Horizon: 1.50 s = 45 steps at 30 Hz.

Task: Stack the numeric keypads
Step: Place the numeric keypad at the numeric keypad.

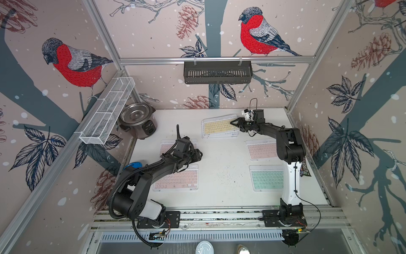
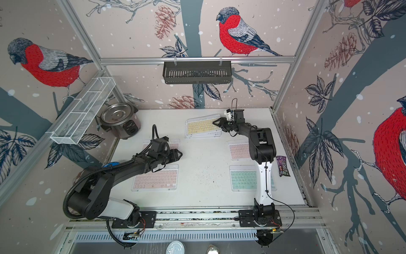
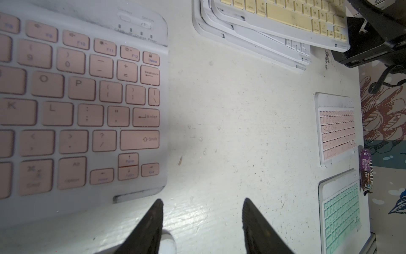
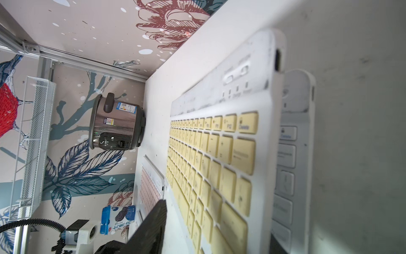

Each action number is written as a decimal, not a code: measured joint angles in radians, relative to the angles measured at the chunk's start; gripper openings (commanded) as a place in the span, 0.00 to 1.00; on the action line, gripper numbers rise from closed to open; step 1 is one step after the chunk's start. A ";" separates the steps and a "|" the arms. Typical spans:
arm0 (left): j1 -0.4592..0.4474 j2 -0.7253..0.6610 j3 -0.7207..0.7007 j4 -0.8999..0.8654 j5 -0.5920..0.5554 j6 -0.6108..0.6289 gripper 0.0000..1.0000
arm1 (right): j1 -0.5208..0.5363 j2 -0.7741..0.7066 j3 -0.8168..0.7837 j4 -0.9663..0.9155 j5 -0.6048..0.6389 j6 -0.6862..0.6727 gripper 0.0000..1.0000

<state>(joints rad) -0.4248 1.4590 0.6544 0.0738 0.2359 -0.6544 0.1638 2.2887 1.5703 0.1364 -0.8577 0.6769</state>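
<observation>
I free the yellow keypad (image 1: 216,127) only once square over the stack (image 1: 219,136) (right hand (image 1: 234,123): grasping or released, I cannot tell).

Left arm (image 1: 151,169) half hides far pink keypad (image 1: 165,147).

Left gripper (image 3: 203,199), jaws apart, above the white table (image 3: 219,110) beside a pink keypad (image 3: 77,99) (yellow-topped stack (image 3: 285,15) beyond).
</observation>
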 measured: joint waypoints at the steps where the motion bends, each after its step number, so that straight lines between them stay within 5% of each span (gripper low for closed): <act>1: 0.000 0.000 0.000 0.001 0.000 0.000 0.57 | 0.002 0.002 0.006 -0.011 0.005 -0.005 0.55; 45: 0.001 0.005 -0.009 0.020 0.003 -0.001 0.57 | 0.000 -0.007 0.035 -0.150 0.162 -0.097 0.58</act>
<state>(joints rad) -0.4240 1.4639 0.6453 0.0940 0.2390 -0.6552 0.1635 2.2818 1.6058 -0.0139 -0.6956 0.5804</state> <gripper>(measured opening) 0.573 0.579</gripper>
